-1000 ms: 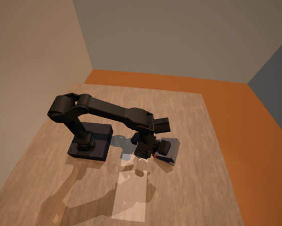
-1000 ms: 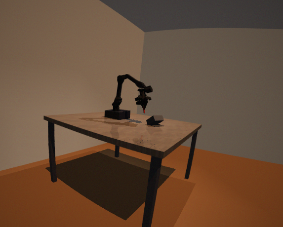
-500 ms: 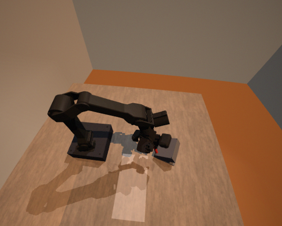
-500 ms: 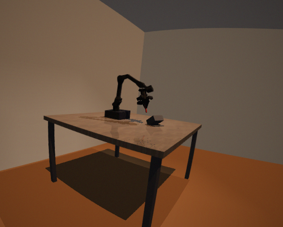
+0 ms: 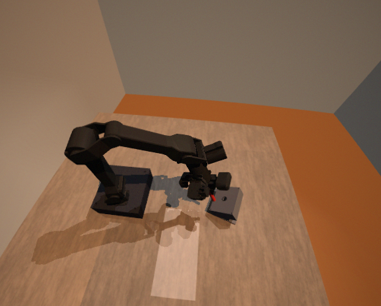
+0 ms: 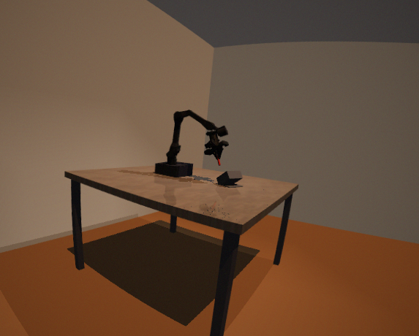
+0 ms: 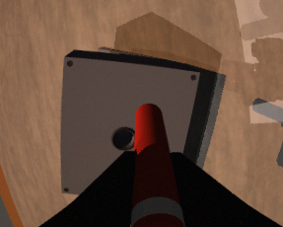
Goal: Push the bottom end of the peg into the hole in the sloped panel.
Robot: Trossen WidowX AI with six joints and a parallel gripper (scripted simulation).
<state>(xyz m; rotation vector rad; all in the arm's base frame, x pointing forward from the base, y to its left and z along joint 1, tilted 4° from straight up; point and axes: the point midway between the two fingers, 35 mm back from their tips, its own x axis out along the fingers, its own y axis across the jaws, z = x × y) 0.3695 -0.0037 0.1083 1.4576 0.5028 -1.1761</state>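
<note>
A red round peg [image 5: 213,197] [image 6: 219,161] [image 7: 150,128] is held in my gripper [image 6: 218,157] [image 7: 152,161], which is shut on it. The peg's free end points down toward the sloped panel and is in the air above it. The grey panel [image 5: 233,199] [image 6: 235,174] [image 7: 99,99] has one round hole [image 5: 224,198] [image 7: 123,138] in its face. In the wrist view the peg's end overlaps the face to the right of the hole and a little higher in the picture. The fingertips are hidden behind the gripper body in the top view.
The panel stands on the wooden table [image 5: 253,266] [image 6: 139,190], with small dark screw heads at its corners. The arm's dark base block [image 5: 137,196] [image 6: 173,169] sits behind, on the far side from the panel. Shadows of the arm fall on the table.
</note>
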